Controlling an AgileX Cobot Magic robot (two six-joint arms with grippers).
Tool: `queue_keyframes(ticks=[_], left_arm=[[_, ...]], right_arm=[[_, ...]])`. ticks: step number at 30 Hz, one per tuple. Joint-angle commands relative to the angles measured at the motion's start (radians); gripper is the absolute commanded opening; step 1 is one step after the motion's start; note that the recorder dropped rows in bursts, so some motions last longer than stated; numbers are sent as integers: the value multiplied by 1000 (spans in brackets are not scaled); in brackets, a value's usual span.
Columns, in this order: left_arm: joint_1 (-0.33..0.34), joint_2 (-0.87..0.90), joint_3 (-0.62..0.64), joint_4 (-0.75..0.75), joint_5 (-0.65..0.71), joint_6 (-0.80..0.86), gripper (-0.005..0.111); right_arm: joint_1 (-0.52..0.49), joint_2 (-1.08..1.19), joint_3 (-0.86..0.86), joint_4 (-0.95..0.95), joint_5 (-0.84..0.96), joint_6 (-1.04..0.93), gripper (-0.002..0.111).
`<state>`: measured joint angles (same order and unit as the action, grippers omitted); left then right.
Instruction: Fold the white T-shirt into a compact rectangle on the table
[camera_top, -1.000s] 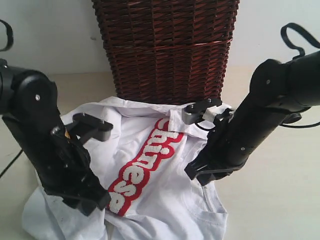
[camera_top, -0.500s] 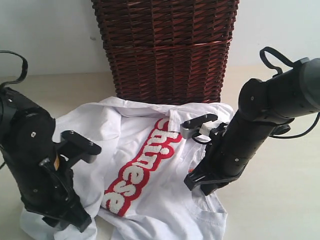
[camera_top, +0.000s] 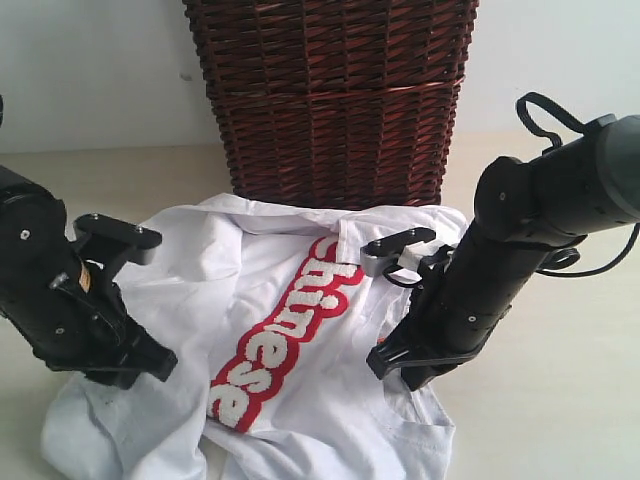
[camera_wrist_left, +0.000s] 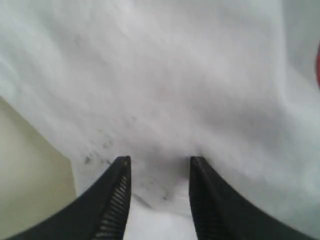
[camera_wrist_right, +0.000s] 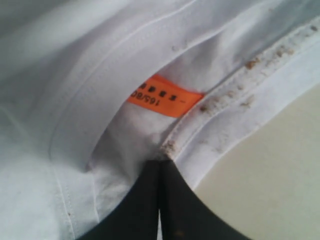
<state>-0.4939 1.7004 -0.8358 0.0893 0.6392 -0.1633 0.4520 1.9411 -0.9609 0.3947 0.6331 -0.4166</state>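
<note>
The white T-shirt (camera_top: 300, 300) lies crumpled on the table (camera_top: 560, 400), its red-banded letters (camera_top: 285, 330) running down the middle. My left gripper (camera_wrist_left: 160, 160) is open, its black fingers (camera_wrist_left: 117, 195) spread just over plain white cloth near the shirt's lower left edge. In the exterior view its jaws show at the lower tip of the left arm (camera_top: 70, 300). My right gripper (camera_wrist_right: 160, 162) is shut on the shirt's stitched, speckled edge, close to an orange label (camera_wrist_right: 165, 97). In the exterior view the right gripper (camera_top: 400, 368) is low on the shirt's right side.
A tall dark brown wicker basket (camera_top: 335, 100) stands right behind the shirt, close to both arms. Bare beige table shows to the right of the shirt (camera_wrist_right: 270, 170) and beside its left edge (camera_wrist_left: 25, 165).
The left arm has swung leftward and off the shirt's lower left part, and that cloth has shifted. The right arm dropped slightly a second ago and has since held still.
</note>
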Motion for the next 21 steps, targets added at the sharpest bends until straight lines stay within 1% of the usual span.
queue_keyframes(ticks=[1,2,3,4,5,6,8,11,13,15,17,21], left_arm=[[115,94,-6,31,-83,-52,33],[136,109,-7,31,-107,-67,30],[179,129,-7,27,-169,-85,22],[193,137,-7,25,-187,-85,18],[205,141,-7,25,-219,-77,7],[205,141,-7,29,-226,-77,1],[216,141,-13,40,-219,-74,0],[231,141,-27,53,-126,-68,0],[237,141,-27,79,-81,-68,0],[260,139,-27,87,-18,-68,0],[275,132,-27,89,14,-64,0],[296,82,-37,89,65,-20,0]], right_arm=[[1,49,19,-59,-20,0,0],[1,49,19,-59,-20,0,0],[1,49,19,-56,-20,0,0],[1,49,19,-56,-20,0,0],[1,49,19,-56,-20,0,0],[1,49,19,-56,-20,0,0],[1,51,19,-75,-30,0,0],[1,93,19,-160,-44,59,0],[1,121,19,-253,-44,141,0],[1,140,19,-365,-37,253,0],[1,140,19,-404,-37,297,0],[1,140,19,-431,-34,316,0]])
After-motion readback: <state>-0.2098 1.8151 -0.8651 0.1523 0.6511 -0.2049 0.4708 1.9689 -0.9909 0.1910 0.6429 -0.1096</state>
